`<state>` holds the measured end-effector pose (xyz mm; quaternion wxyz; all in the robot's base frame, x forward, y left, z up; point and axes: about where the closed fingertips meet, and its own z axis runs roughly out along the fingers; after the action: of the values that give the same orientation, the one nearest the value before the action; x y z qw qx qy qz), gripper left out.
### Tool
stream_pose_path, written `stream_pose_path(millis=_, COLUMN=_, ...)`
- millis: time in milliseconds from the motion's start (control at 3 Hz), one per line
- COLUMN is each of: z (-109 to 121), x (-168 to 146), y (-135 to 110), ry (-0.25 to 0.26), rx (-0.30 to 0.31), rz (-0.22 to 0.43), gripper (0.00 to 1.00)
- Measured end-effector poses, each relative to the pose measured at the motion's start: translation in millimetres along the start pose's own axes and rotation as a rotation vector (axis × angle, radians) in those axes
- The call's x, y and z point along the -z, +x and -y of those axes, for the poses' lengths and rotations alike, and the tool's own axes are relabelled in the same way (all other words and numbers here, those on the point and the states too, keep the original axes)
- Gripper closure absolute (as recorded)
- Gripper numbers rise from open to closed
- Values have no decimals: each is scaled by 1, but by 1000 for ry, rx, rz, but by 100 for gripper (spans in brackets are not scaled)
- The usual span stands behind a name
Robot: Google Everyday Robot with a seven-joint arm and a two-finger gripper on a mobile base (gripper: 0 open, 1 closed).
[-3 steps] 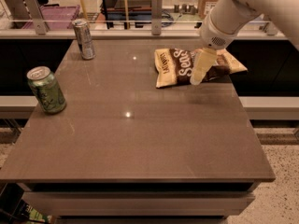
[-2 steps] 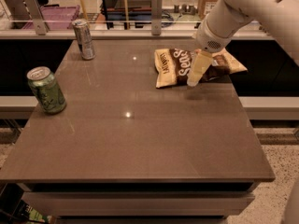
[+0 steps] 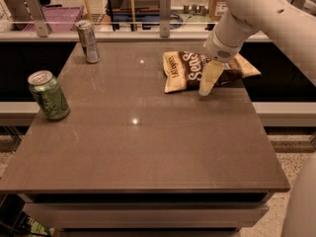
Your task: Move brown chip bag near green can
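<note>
The brown chip bag [image 3: 185,69] lies flat at the back right of the table, dark brown with white lettering and cream ends. My gripper [image 3: 209,79] hangs from the white arm [image 3: 256,14] and reaches down at the bag's middle, its tip at the bag's near edge by the table top. The arm hides part of the bag's right half. The green can [image 3: 48,96] stands upright near the table's left edge, far to the left of the bag.
A taller silver-grey can [image 3: 88,42] stands at the back left of the brown table [image 3: 148,147]. A rail with metal posts [image 3: 164,8] runs behind the table's far edge. The floor drops away on both sides.
The gripper has shifted slightly left and a little lower at the bag. The bag and both cans stay where they were.
</note>
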<state>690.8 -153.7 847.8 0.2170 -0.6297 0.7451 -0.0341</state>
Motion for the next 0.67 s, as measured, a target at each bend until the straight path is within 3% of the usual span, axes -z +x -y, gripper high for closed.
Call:
stream_pose_path(millis=333, z=6, x=-6, y=15, ry=4, rx=17, rz=-53, gripper=3)
stream_pose_path(millis=667, z=5, x=-8, y=13, ry=0, rx=17, rz=-49, gripper=26)
